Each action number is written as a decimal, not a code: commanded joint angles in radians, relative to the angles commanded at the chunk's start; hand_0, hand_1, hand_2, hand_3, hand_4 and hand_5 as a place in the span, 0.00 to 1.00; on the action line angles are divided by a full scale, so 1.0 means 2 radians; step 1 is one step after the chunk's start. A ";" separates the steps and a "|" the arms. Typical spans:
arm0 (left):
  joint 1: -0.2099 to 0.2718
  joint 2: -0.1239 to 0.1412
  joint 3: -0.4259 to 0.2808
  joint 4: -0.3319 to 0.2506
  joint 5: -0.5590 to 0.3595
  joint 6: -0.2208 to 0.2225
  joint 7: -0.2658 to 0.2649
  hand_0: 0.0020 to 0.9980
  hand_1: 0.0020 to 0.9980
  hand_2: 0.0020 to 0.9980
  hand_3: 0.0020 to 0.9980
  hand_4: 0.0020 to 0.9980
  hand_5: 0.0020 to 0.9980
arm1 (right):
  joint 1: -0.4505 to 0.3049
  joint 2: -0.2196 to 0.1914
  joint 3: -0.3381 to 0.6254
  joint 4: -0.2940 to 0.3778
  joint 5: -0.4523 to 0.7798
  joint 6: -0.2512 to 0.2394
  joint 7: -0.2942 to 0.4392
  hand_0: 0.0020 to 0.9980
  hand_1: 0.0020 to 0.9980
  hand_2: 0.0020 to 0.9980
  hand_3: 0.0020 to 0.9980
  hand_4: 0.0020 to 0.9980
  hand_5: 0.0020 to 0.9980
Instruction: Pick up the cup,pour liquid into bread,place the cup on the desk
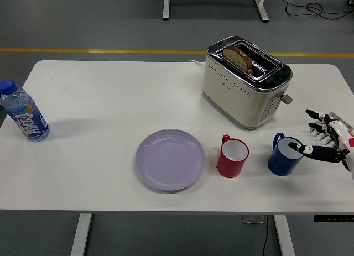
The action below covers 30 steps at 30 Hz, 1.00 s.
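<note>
— Standing at the near edge, what do you make of the blue cup?

— It is a deep blue mug, pale inside, upright on the white table at about four o'clock from the middle, its handle turned toward ten o'clock. The right hand comes in from three o'clock with fingers spread apart, holding nothing; its thumb reaches to the cup's rim on the right side, though I cannot tell whether it touches.

— And the bread?

— A brown slice sits in the toaster, at eleven o'clock from the cup. Only its top edge shows; the rest is sunk in the slot.

— Anything else on the table?

— A red cup just beside the blue one at nine o'clock, then a lilac plate further along, and a water bottle well apart at the far left, tilted slightly. The hand's wrist is cut off by the frame, and whether either cup holds liquid is hard to make out.
</note>
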 joint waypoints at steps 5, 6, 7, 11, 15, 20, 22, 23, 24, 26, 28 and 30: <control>0.000 0.000 0.001 0.000 -0.001 0.000 -0.001 0.71 0.73 0.74 0.59 0.28 1.00 | 0.007 0.005 -0.008 -0.010 -0.013 -0.002 -0.003 0.93 0.87 0.95 0.90 0.96 0.19; 0.000 0.000 0.001 0.000 -0.001 0.000 -0.001 0.71 0.73 0.74 0.59 0.28 1.00 | 0.008 0.005 -0.009 -0.012 -0.015 -0.003 -0.003 0.93 0.87 0.95 0.90 0.96 0.19; 0.000 0.000 0.001 0.000 -0.001 0.000 -0.001 0.71 0.73 0.74 0.59 0.28 1.00 | 0.009 0.006 -0.010 -0.015 -0.019 -0.003 -0.004 0.93 0.87 0.95 0.90 0.97 0.19; -0.001 0.001 0.003 0.000 -0.004 0.000 -0.002 0.71 0.73 0.74 0.59 0.28 1.00 | 0.016 0.010 -0.013 -0.024 -0.030 -0.001 -0.008 0.93 0.87 0.95 0.90 0.97 0.19; -0.001 0.001 0.004 0.000 -0.006 0.001 -0.002 0.71 0.73 0.74 0.58 0.28 1.00 | 0.021 0.012 -0.018 -0.032 -0.036 -0.002 -0.014 0.93 0.87 0.95 0.90 0.97 0.18; -0.001 0.001 0.004 0.000 -0.006 0.001 -0.003 0.71 0.73 0.74 0.58 0.28 1.00 | 0.029 0.013 -0.026 -0.043 -0.040 -0.007 -0.023 0.93 0.86 0.94 0.89 0.97 0.18; -0.001 0.001 0.004 0.000 -0.005 0.001 -0.002 0.71 0.73 0.74 0.58 0.28 1.00 | 0.031 0.014 -0.028 -0.047 -0.041 -0.009 -0.025 0.93 0.86 0.94 0.89 0.97 0.18; -0.001 0.000 0.003 0.000 -0.005 0.001 -0.002 0.71 0.73 0.74 0.58 0.28 1.00 | 0.032 0.015 -0.030 -0.049 -0.042 -0.010 -0.027 0.93 0.86 0.94 0.89 0.97 0.18; -0.001 0.000 0.003 0.000 -0.004 0.002 -0.002 0.71 0.73 0.74 0.58 0.28 1.00 | 0.033 0.015 -0.032 -0.051 -0.042 -0.011 -0.028 0.93 0.86 0.94 0.89 0.97 0.18; -0.001 0.001 0.004 0.000 -0.005 0.002 -0.003 0.71 0.73 0.74 0.58 0.28 1.00 | 0.034 0.016 -0.034 -0.053 -0.042 -0.011 -0.029 0.93 0.86 0.94 0.89 0.98 0.18; -0.001 0.001 0.004 0.000 -0.006 0.002 -0.003 0.71 0.73 0.74 0.58 0.28 1.00 | 0.035 0.017 -0.037 -0.056 -0.042 -0.012 -0.030 0.93 0.86 0.94 0.89 0.98 0.18; -0.002 0.001 0.004 0.000 -0.006 0.002 -0.003 0.71 0.73 0.74 0.58 0.28 1.00 | 0.036 0.018 -0.039 -0.059 -0.044 -0.013 -0.031 0.93 0.86 0.94 0.89 0.98 0.18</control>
